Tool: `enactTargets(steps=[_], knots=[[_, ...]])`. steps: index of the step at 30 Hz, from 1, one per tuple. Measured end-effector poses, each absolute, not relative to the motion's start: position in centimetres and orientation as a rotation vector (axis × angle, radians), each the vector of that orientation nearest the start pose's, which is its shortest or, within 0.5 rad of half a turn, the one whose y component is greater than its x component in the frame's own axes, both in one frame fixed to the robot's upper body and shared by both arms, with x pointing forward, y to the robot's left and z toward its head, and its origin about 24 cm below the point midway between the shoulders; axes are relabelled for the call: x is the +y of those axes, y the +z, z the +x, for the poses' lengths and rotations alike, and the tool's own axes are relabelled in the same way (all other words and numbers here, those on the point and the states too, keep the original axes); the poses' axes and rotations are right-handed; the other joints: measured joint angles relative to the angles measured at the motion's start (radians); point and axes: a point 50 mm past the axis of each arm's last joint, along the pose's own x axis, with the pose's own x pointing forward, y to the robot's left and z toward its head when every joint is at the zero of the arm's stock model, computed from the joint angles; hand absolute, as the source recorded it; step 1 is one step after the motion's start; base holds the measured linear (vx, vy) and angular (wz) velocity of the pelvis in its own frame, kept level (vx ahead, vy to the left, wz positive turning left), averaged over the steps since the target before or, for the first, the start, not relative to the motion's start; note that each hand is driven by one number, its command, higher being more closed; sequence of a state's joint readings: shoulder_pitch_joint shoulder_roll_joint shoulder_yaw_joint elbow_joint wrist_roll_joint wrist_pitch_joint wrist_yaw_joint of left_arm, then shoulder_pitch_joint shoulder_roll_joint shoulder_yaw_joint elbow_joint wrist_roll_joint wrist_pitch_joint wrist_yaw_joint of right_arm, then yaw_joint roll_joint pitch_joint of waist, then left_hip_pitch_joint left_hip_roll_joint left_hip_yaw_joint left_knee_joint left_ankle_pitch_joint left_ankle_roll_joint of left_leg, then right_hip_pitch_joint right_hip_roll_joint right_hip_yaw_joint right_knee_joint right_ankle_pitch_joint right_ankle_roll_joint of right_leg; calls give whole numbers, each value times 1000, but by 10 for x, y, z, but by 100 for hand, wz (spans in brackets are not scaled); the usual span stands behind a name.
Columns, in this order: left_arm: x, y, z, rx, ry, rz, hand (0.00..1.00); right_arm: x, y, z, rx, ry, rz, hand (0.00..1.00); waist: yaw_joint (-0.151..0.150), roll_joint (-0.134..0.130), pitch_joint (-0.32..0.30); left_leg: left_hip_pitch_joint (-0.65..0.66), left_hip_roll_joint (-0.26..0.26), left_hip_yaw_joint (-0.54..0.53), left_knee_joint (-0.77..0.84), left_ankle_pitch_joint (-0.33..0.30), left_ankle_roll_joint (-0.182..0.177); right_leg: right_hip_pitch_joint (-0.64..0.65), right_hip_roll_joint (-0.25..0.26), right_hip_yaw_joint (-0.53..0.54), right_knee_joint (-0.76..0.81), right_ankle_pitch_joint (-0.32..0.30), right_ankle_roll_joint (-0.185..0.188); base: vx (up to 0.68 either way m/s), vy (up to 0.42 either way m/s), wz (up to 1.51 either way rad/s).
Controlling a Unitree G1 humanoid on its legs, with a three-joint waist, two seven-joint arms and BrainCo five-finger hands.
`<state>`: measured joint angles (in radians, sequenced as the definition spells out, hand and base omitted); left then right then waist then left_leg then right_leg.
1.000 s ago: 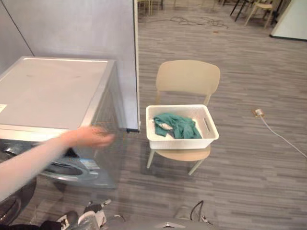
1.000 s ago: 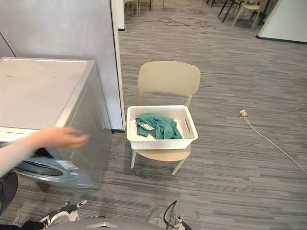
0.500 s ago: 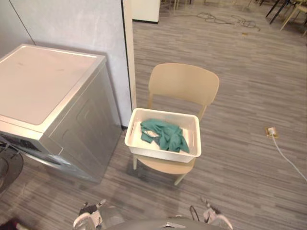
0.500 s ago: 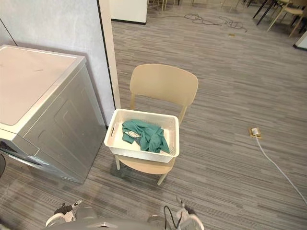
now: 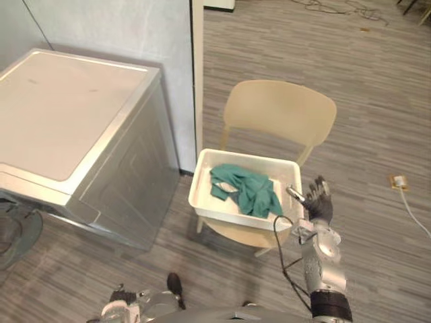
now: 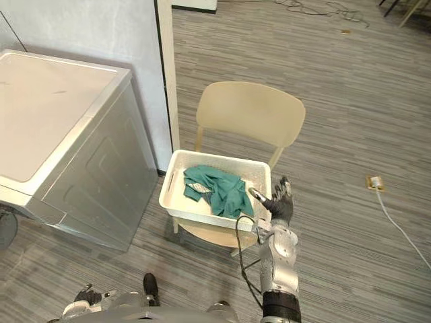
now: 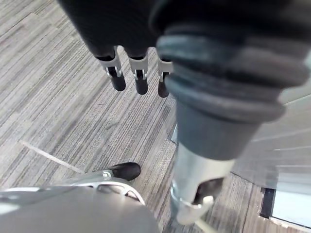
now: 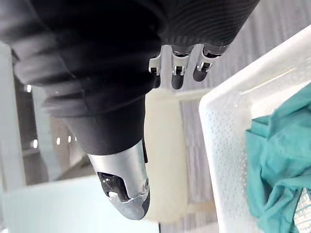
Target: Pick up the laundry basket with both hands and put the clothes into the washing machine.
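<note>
Right hand [image 5: 318, 204] came into view since half a second ago, fingers spread, holding nothing, just beside laundry basket [image 5: 225, 215] on chair [image 5: 279, 114]; clothes [image 5: 246, 188] inside. Left hand [image 7: 141, 80] probably relaxed, empty. No grasp yet.

The right hand [image 6: 279, 203] is dark-ribbed, its arm [image 6: 277, 259] silver-grey.

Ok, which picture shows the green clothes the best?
The right eye view: the whole pile of green clothes lies in plain sight inside the white basket on the chair. The left eye view shows the same. The right wrist view catches one part; the left wrist view faces the floor.
</note>
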<state>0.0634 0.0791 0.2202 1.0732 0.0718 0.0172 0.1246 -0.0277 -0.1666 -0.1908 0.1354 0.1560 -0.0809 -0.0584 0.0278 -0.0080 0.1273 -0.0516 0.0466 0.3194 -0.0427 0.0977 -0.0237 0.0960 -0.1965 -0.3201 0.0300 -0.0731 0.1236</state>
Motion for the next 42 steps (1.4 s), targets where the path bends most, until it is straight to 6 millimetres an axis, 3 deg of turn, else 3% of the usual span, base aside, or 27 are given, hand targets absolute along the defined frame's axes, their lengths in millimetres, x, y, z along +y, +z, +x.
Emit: enactTargets(steps=[2,6,12,16,24,30,38,42], knots=[[216,-159,95,1131,298,122,0,-219,53,269,-46,-92,-126,0,4,-2,2,-20,0,-8,-36,26,-1,-32,7,-9,-1,6,10,-43,-5,6],[217,-155,109,1081,266,150,0,-209,81,306,-87,74,-329,0,12,-9,38,-95,3,-32,-36,53,10,-95,16,-27,-3,26,11,-64,3,14],[218,-141,143,955,252,160,0,-201,114,359,-54,169,-523,0,57,-23,183,-165,2,-64,-35,90,33,-136,20,-54,-21,65,4,-89,46,15],[219,-138,149,933,267,139,0,-210,130,376,-20,139,-576,0,76,-25,228,-210,3,-77,-35,108,43,-171,21,-72,-19,81,-2,-51,46,11],[222,-133,160,902,319,99,0,-247,162,390,15,-29,-600,0,82,-24,305,-281,13,-81,-35,124,46,-257,24,-68,15,92,-7,-56,52,-3],[222,-126,172,854,347,68,0,-268,185,396,9,-161,-572,0,84,-25,328,-336,22,-70,-35,137,53,-314,31,-48,9,113,-9,8,19,-8],[214,-107,206,724,326,21,0,-288,182,393,56,-251,-511,0,87,-25,331,-403,31,-75,-33,145,56,-378,40,-51,8,119,-14,46,18,-2],[209,-96,222,658,313,0,0,-291,185,394,67,-285,-497,0,92,-19,362,-453,39,-93,-10,145,54,-408,48,-72,10,118,-14,16,12,7]])
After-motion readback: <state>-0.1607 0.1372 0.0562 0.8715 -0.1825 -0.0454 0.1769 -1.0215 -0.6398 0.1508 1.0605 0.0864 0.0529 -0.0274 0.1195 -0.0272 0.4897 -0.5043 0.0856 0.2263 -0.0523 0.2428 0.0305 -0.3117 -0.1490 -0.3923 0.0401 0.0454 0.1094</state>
